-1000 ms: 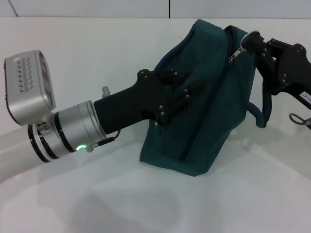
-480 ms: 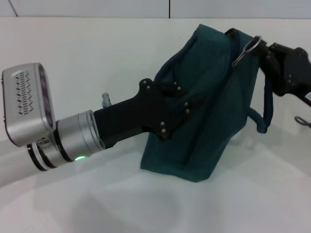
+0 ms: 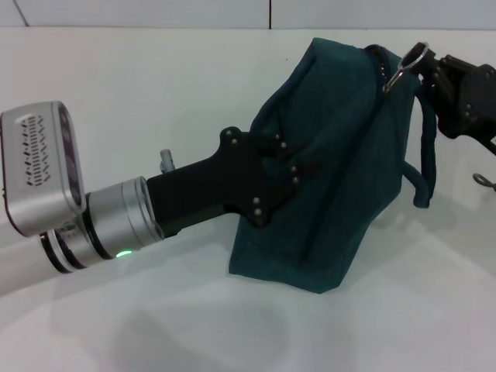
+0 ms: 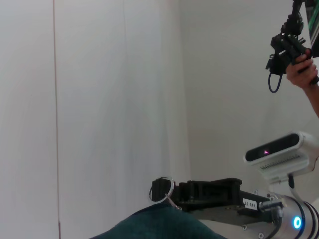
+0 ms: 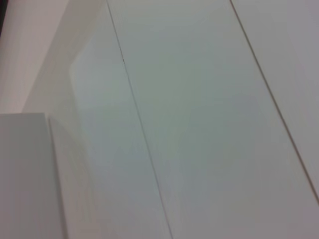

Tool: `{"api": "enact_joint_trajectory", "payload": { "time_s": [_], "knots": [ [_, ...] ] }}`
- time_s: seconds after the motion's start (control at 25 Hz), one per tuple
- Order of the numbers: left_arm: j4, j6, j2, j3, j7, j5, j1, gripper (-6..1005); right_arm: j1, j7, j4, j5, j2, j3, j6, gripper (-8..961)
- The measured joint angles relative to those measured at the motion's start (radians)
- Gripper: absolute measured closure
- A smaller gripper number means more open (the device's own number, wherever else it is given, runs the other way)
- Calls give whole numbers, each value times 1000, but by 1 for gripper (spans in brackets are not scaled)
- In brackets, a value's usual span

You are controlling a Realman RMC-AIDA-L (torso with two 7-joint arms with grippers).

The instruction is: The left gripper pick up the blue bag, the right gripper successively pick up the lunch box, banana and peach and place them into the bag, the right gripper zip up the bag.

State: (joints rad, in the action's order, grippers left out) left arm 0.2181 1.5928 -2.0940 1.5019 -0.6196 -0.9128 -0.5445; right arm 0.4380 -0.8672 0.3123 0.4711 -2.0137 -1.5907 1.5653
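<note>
The blue bag (image 3: 341, 170) hangs upright above the white table, held at its near side by my left gripper (image 3: 298, 167), which is shut on its fabric by a handle. My right gripper (image 3: 422, 68) is at the bag's top far-right end, shut on the metal ring pull (image 3: 404, 68) of the zipper. One handle loop (image 3: 424, 167) hangs down on the right. In the left wrist view the bag's top edge (image 4: 159, 226) shows, with the right gripper (image 4: 160, 190) holding the ring pull just above it. The lunch box, banana and peach are out of view.
The white table (image 3: 155, 93) spreads around the bag, with a wall behind. My right arm's wrist camera (image 4: 281, 154) shows in the left wrist view, and a person's hand with a black device (image 4: 294, 55) is far off. The right wrist view shows only white panels.
My right gripper has moved right and slightly up along the bag's top with the ring pull. The bag's top corner has followed it. The left arm has shifted slightly.
</note>
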Motion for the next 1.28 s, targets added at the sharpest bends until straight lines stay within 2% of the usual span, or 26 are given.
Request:
{"api": "enact_joint_trajectory", "payload": {
  "time_s": [0.24, 0.44, 0.6, 0.76, 0.92, 1.04, 1.28],
  "knots": [
    [-1, 0, 0, -2, 11, -4, 4, 878, 5, -22, 12, 77, 9, -7, 47, 856],
    [-1, 1, 0, -6, 21, 4, 5, 887, 0, -73, 12, 103, 27, -3, 75, 823],
    [0, 2, 0, -7, 23, 6, 4, 894, -6, -121, 7, 131, 54, -4, 76, 796],
    [0, 2, 0, -9, 23, 8, 0, 896, -17, -178, 13, 185, 95, -2, 78, 725],
    [0, 1, 0, -10, 23, 11, -3, 897, -21, -218, 13, 197, 121, 0, 80, 646],
    [0, -1, 0, -11, 23, 13, -3, 898, -28, -215, 13, 197, 127, 2, 90, 581],
    [14, -3, 1, -11, 23, 14, -2, 899, -30, -174, 34, 236, 130, 2, 157, 583]
  ]
}}
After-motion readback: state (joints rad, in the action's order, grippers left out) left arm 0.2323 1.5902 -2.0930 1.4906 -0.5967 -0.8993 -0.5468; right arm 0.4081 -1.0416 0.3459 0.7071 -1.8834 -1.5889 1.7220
